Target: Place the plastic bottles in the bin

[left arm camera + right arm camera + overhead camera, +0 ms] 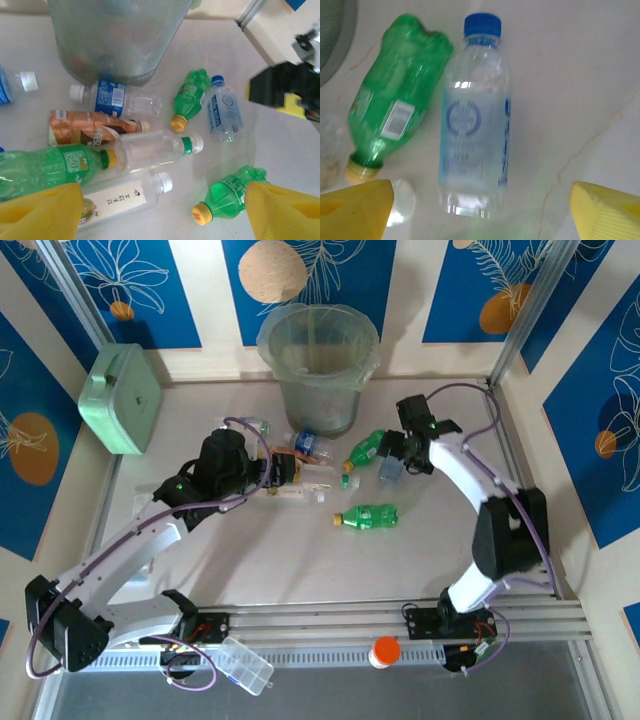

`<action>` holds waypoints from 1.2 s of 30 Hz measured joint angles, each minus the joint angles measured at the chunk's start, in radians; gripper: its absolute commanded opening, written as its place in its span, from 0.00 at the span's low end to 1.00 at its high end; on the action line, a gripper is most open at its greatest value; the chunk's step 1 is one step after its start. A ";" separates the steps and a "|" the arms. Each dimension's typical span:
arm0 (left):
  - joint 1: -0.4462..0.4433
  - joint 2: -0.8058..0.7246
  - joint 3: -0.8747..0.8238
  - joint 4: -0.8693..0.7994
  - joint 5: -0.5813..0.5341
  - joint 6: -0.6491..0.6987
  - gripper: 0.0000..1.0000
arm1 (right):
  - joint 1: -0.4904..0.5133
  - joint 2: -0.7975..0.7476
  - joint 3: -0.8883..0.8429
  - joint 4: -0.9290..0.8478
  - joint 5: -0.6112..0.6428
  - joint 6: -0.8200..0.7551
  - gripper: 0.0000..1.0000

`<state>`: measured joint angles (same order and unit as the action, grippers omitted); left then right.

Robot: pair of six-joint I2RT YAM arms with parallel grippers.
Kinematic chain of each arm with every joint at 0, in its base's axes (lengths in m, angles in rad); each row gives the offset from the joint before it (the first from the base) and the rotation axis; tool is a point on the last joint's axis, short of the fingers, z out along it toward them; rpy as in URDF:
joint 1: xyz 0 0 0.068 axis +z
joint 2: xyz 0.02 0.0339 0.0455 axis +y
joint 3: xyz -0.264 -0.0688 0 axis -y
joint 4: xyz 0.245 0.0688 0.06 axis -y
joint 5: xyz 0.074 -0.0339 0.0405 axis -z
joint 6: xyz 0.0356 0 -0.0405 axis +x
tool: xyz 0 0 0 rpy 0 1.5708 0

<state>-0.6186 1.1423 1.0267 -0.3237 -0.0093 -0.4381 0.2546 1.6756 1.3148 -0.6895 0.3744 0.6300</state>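
The bin (318, 365) stands at the back of the table; its mesh wall (117, 35) fills the top of the left wrist view. Several plastic bottles lie in front of it. My left gripper (165, 215) is open above a white-labelled clear bottle (122, 197), with a yellow-capped green bottle (232, 192) beside its right finger (285, 210). Further off lie a green-banded clear bottle (155, 150) and a brown-labelled one (90, 127). My right gripper (480, 215) is open over a blue-capped clear bottle (475, 115), which lies next to a green bottle (395, 105).
A mint green box (122, 398) leans at the back left. An orange-capped jar (384, 651) and a clear compartment case (245, 663) rest by the arm bases. Another green bottle (368, 516) lies alone mid-table. Walls close in both sides.
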 measured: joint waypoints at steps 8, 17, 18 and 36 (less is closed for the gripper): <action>0.056 0.007 -0.023 0.055 0.114 -0.064 0.84 | 0.013 0.260 0.159 -0.098 0.038 0.007 0.88; 0.099 0.007 -0.033 0.085 0.190 -0.116 0.84 | 0.027 0.344 0.206 -0.145 0.079 0.010 0.67; 0.104 0.007 -0.036 0.093 0.198 -0.122 0.84 | 0.027 0.345 0.209 -0.146 0.080 0.005 0.65; 0.131 0.006 -0.044 0.149 0.290 -0.132 0.84 | 0.026 0.256 0.154 -0.137 0.090 -0.020 0.55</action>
<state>-0.4873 1.1488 0.9829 -0.1745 0.2806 -0.5705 0.2802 1.9312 1.4685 -0.8265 0.4644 0.6098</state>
